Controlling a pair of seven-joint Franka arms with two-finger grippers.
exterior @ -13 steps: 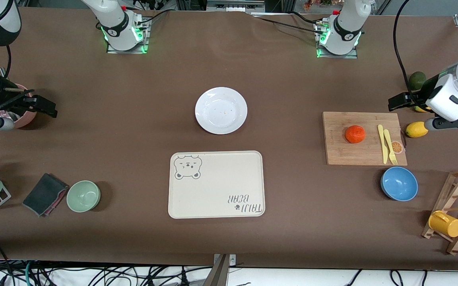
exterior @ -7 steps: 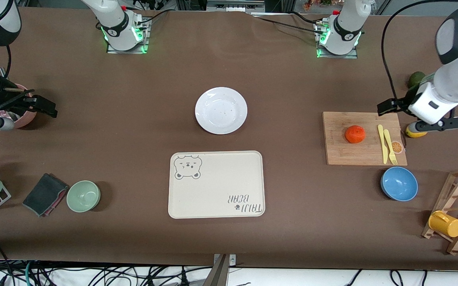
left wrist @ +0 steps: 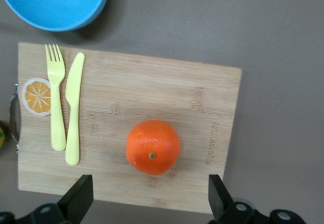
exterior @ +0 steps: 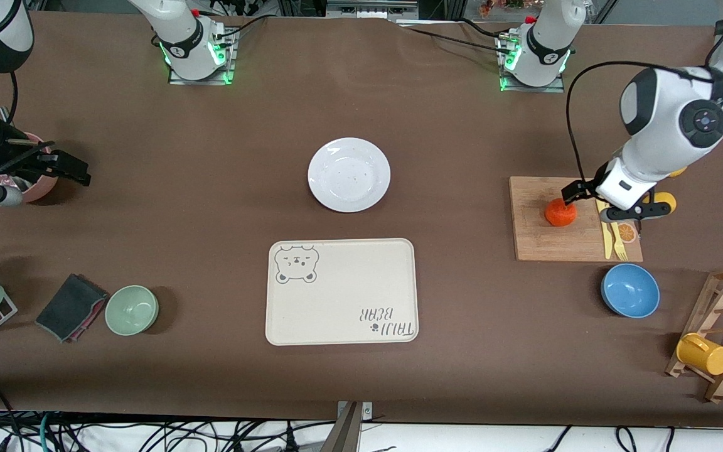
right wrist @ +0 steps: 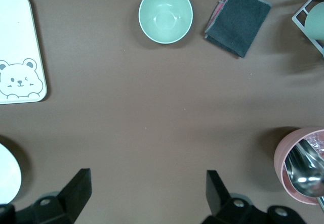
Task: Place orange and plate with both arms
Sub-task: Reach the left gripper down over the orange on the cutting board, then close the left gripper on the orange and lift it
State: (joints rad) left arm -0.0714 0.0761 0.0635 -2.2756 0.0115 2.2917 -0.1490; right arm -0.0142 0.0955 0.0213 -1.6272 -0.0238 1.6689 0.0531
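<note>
We see the left gripper over the bamboo cutting board, jaws wide above the small round red-orange orange lying there. The glossy white round plate sits mid-table. The right gripper waits, jaws wide, over the brown table.

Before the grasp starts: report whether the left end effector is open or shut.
Open. In the left wrist view both fingers stand wide apart above the orange, which lies untouched on the board.
</note>
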